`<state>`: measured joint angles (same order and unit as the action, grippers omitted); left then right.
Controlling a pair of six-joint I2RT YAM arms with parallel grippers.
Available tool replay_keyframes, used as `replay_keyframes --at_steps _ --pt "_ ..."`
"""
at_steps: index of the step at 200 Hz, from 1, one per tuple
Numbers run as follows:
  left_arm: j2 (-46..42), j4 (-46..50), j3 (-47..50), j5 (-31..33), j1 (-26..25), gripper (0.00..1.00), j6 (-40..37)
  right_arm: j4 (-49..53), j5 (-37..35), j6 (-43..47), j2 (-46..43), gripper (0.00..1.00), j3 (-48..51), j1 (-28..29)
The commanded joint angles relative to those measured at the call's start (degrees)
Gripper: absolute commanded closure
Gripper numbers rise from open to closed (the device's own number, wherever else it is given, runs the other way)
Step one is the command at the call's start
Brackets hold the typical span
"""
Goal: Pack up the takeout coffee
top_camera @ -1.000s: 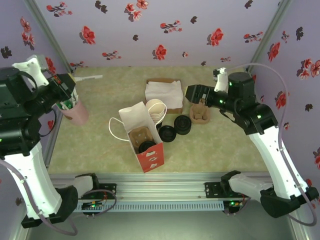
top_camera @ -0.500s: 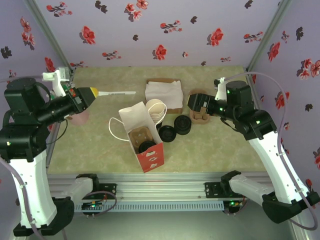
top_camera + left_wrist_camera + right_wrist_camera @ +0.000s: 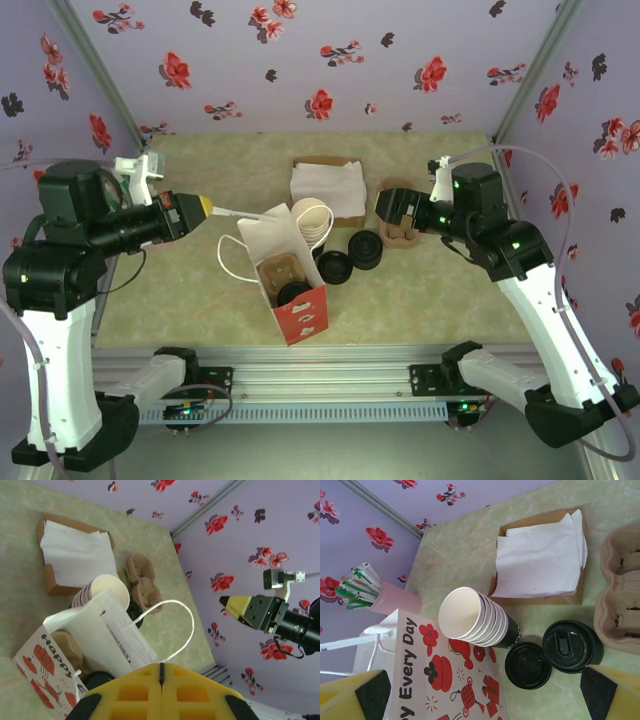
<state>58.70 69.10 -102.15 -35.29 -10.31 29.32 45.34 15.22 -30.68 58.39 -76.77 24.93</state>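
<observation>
takeout coffee (image 3: 295, 292) is sitting lidded in the carrier (image 3: 274, 272) inside the paper bag (image 3: 300, 315). i'm seeing my left gripper (image 3: 203, 207) pinching 1 thin white stick (image 3: 243, 214) that is reaching to the bag's edge, while my right gripper (image 3: 385, 212) is hanging with jaws apart near the loose lids (image 3: 366, 249).

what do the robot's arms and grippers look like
The left arm and right arm have white shells low down and black motor housings higher up, each trailing a pale looping cable. The left gripper and right gripper have yellow fingers; black pads line the right one's.
</observation>
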Motion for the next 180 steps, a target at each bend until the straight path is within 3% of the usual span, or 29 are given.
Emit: replay_keyframes --at_steps 1,73,111,160,180 --pt "1.25 2.22 1.11 5.61 -3.72 1.0 -2.1 -0.96 0.94 -0.54 0.22 0.01 0.94 0.38" --pt "8.85 1.78 0.96 29.05 -23.87 1.0 -1.48 -1.0 2.15 -0.18 1.07 0.01 1.31 0.47" --pt "16.34 4.05 -1.47 39.73 -32.04 1.0 -1.88 -0.63 2.44 0.41 1.48 0.01 1.19 0.48" --pt "21.05 2.56 0.74 42.76 -37.45 1.0 -0.91 -0.62 3.19 0.97 2.36 0.01 1.88 0.58" --pt "21.5 2.31 1.37 42.76 -37.77 0.88 -0.79 -0.65 3.64 1.1 2.74 0.01 1.85 0.57"
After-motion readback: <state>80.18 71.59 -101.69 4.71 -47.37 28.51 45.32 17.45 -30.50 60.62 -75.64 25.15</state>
